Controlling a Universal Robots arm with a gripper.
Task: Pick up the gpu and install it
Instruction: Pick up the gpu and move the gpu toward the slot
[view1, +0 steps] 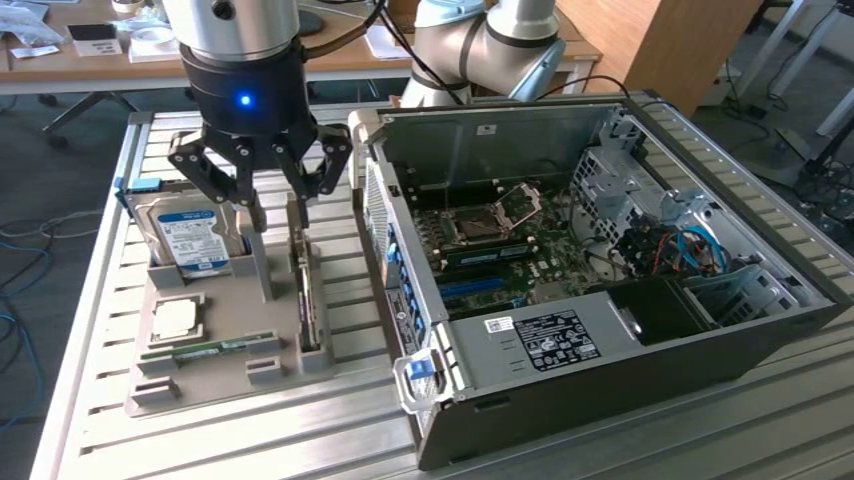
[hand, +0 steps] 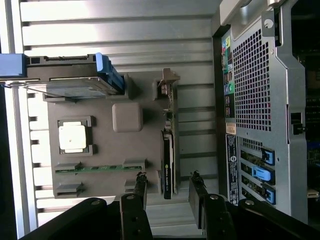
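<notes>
The gpu (view1: 310, 295) stands on its long edge in a slot of the grey parts tray (view1: 214, 385), beside the open computer case (view1: 601, 250). In the wrist view the gpu (hand: 167, 160) is a thin dark strip, and its silver bracket is at the end away from the fingers. My gripper (view1: 274, 210) hangs open just above the card without touching it. Seen from the wrist, the gripper (hand: 169, 192) has one finger on each side of the card's line, at its end. The motherboard (view1: 501, 245) lies exposed inside the case.
The tray (hand: 100, 100) also holds a silver hard drive with a blue label (view1: 187, 237), a processor (view1: 176, 318) and a green memory stick (view1: 214, 348). The case's rear panel (hand: 255, 100) stands close beside the card. A slatted metal table (view1: 294, 430) carries everything.
</notes>
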